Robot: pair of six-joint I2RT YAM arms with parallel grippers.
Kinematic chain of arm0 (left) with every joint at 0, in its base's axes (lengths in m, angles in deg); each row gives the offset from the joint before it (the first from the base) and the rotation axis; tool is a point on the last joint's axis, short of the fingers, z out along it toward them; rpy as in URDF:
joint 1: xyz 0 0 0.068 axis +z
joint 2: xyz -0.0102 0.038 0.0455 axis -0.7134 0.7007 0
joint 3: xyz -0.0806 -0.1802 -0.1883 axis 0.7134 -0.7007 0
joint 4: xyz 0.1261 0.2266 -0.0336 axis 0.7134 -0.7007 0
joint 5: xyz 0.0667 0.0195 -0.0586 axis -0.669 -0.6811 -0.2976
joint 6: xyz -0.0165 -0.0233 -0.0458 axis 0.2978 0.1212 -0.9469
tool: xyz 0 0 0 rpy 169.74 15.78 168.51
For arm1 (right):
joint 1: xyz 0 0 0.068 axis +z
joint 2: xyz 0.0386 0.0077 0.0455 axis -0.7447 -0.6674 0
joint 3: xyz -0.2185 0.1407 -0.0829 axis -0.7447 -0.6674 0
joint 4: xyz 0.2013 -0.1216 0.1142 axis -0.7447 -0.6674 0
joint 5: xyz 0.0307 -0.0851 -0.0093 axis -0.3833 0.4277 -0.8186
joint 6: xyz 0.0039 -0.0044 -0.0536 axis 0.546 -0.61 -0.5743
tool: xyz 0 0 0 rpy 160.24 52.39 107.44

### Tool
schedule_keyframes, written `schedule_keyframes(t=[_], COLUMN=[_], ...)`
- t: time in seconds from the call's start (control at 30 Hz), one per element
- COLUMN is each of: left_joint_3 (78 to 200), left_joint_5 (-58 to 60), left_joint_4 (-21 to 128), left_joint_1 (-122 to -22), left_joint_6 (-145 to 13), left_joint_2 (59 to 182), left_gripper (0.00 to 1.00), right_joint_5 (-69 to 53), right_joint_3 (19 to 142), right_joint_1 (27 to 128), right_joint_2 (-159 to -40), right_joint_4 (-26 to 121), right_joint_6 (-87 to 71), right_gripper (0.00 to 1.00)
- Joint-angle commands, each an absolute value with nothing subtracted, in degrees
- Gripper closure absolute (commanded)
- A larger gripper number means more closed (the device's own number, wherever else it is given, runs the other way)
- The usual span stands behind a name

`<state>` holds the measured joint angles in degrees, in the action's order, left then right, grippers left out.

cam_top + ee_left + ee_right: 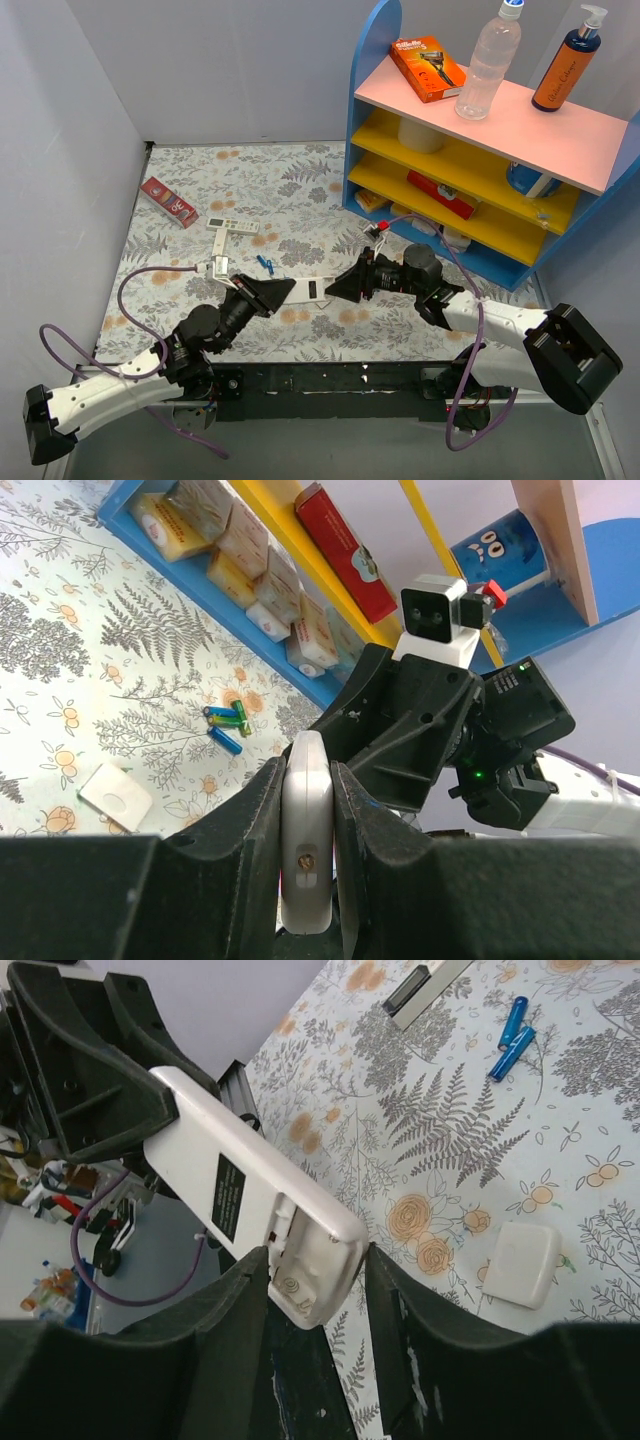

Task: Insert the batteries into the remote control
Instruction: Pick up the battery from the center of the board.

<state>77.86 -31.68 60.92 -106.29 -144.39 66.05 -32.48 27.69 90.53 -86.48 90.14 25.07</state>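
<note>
Both arms reach forward and lean inward, so the two grippers face each other, nose to nose. The left gripper is clamped on one end of the remote control. The right gripper has its fingers on both sides of the other end; whether they press it, I cannot tell.

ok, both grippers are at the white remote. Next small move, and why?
Probably close the right gripper on the open battery end of the slim white plastic remote control: it straddles that end, the left gripper clamps the other end, and the small blue and green batteries lie loose on the table.
</note>
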Motion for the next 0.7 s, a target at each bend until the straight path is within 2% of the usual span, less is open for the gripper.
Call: schedule_keyframes(t=[0.0, 0.1, 0.2, 0.23, 0.3, 0.33, 0.37, 0.4, 0.43, 0.53, 0.67], left_joint_3=[77.89, 77.80, 77.89, 77.89, 77.80, 77.80, 77.97, 77.89, 77.98, 78.24, 80.70], left_joint_5=[-30.35, -29.91, -29.38, -29.12, -29.12, -29.12, -29.12, -29.12, -28.95, -28.07, -26.84], left_joint_4=[64.90, 65.60, 66.21, 66.48, 66.66, 66.74, 66.74, 66.83, 67.27, 67.28, 65.08], left_joint_1=[-106.42, -106.34, -106.42, -106.34, -106.33, -106.33, -106.33, -106.33, -106.33, -106.42, -106.42], left_joint_6=[-143.05, -142.97, -142.70, -142.70, -142.61, -142.61, -142.61, -142.70, -142.70, -142.09, -141.73], left_joint_2=[66.93, 67.20, 67.64, 67.90, 68.16, 68.51, 68.69, 69.04, 69.22, 70.97, 75.28], left_gripper=[1.00, 1.00, 1.00, 1.00, 1.00, 1.00, 0.98, 0.89, 0.59, 0.24, 0.15], right_joint_5=[-28.69, -27.28, -26.40, -26.31, -25.87, -25.43, -24.56, -24.03, -23.59, -21.92, -20.25], right_joint_3=[28.17, 28.26, 28.26, 28.26, 28.26, 28.26, 28.17, 28.17, 28.00, 28.09, 29.40], right_joint_1=[90.50, 90.50, 90.58, 90.50, 90.76, 90.93, 90.94, 91.02, 91.20, 91.90, 92.43], right_joint_2=[-84.57, -84.39, -84.39, -84.48, -84.31, -84.13, -83.69, -83.43, -83.17, -82.02, -80.88], right_joint_4=[89.34, 87.67, 87.05, 87.05, 86.96, 86.96, 86.88, 86.61, 86.70, 86.00, 83.18], right_joint_6=[25.20, 24.50, 24.67, 24.76, 25.29, 25.55, 25.73, 26.60, 26.95, 27.49, 26.43], right_gripper=[0.52, 0.61, 0.75, 0.82, 0.89, 0.98, 0.99, 0.99, 0.99, 0.99, 0.99])
